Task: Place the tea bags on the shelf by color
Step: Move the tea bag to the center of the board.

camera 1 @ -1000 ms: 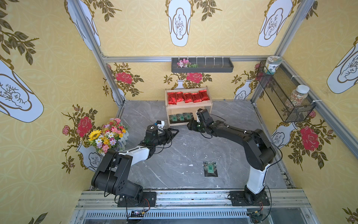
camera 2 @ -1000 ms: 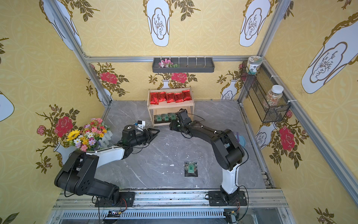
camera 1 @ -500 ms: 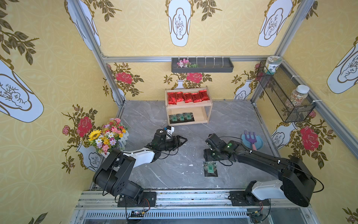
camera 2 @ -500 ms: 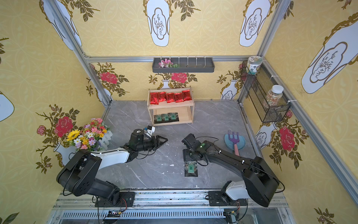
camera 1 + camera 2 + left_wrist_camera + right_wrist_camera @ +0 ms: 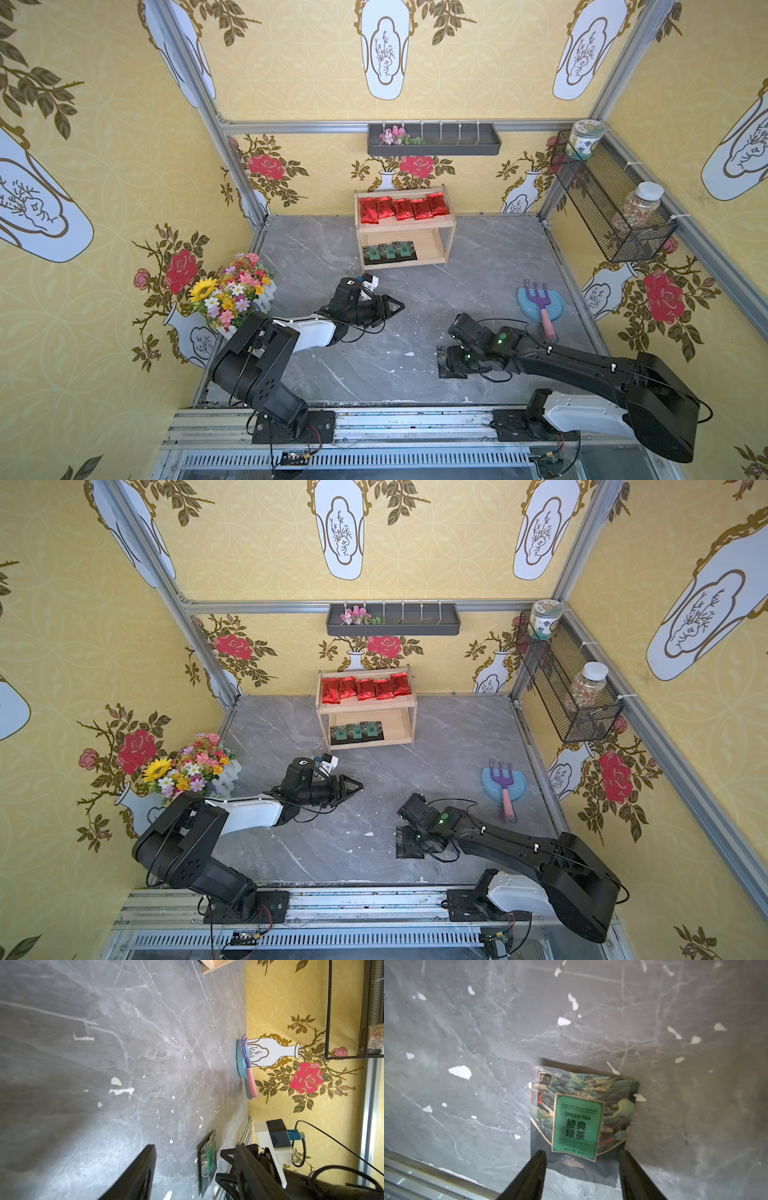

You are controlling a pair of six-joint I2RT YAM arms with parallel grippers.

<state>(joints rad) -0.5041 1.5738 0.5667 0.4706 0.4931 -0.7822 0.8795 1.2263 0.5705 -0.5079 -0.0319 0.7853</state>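
The wooden shelf (image 5: 405, 227) stands at the back wall. Several red tea bags (image 5: 401, 208) lie in a row on its upper tier, and three black ones (image 5: 388, 251) sit on the lower tier. One black tea bag with a green label (image 5: 577, 1118) lies flat on the floor near the front edge (image 5: 451, 374). My right gripper (image 5: 582, 1153) is low over it and open, its fingers straddling the bag's near end. My left gripper (image 5: 395, 307) hovers open and empty over the mid floor, with that bag (image 5: 208, 1159) seen edge-on beyond it.
A flower bouquet (image 5: 232, 291) stands at the left wall. A blue dish with a purple rake (image 5: 540, 305) lies on the floor at the right. A wire-mesh basket (image 5: 611, 208) with jars and a dark grey tray (image 5: 434, 141) hang on the walls.
My right arm swung from the shelf's lower tier to the front floor and came down over the lone black tea bag. My left arm drew back from the shelf toward the middle.
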